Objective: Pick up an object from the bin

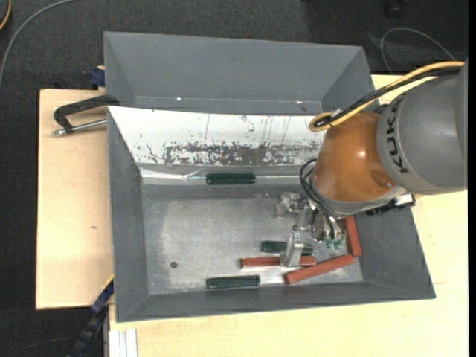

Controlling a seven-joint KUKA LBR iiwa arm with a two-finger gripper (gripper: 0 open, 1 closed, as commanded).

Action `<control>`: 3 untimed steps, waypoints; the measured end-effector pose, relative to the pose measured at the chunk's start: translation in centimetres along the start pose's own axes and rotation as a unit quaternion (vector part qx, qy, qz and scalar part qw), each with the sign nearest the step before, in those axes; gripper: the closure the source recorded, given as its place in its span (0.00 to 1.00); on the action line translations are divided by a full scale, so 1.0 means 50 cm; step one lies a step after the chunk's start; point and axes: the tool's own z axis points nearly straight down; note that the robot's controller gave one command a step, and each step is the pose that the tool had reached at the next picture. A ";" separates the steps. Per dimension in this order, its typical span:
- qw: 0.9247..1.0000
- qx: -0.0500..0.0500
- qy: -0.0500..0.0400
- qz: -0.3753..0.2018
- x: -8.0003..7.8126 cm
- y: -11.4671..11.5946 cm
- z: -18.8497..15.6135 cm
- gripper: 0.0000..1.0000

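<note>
Toward the front right corner of the grey metal bin (126, 229), the tool (296, 254) hangs low beneath the arm's rounded orange wrist cover (349, 162), with its tip down among a small cluster of loose things on the bin floor. Whether the tool is wide or narrow cannot be told, and nothing can be made out as held in it. Nearest to it lies a long red-brown flat stick (260, 262), set roughly left to right, whose right end runs in under the tool's tip; contact between the two cannot be judged. Just to the right, a second red-brown stick (321, 269) slopes upward toward the right wall. A third red-brown stick (355, 238) stands steeper along the foot of that wall, partly covered by the wrist. A short dark green piece (274, 246) lies just left of the tool, a little behind the long stick. Of two more things, only the back one lies well apart from this cluster. A dark green bar at the back (230, 178) rests along the foot of the scratched rear wall. A dark green bar at the front (233, 281) lies parallel to it, near the front wall and left of the sticks.
</note>
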 end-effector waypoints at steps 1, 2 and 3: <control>0.995 0.000 0.002 -0.103 0.051 0.014 0.001 0.00; 0.995 0.000 0.000 -0.103 0.049 0.014 -0.004 1.00; 0.994 0.000 -0.003 -0.113 0.053 0.026 -0.096 1.00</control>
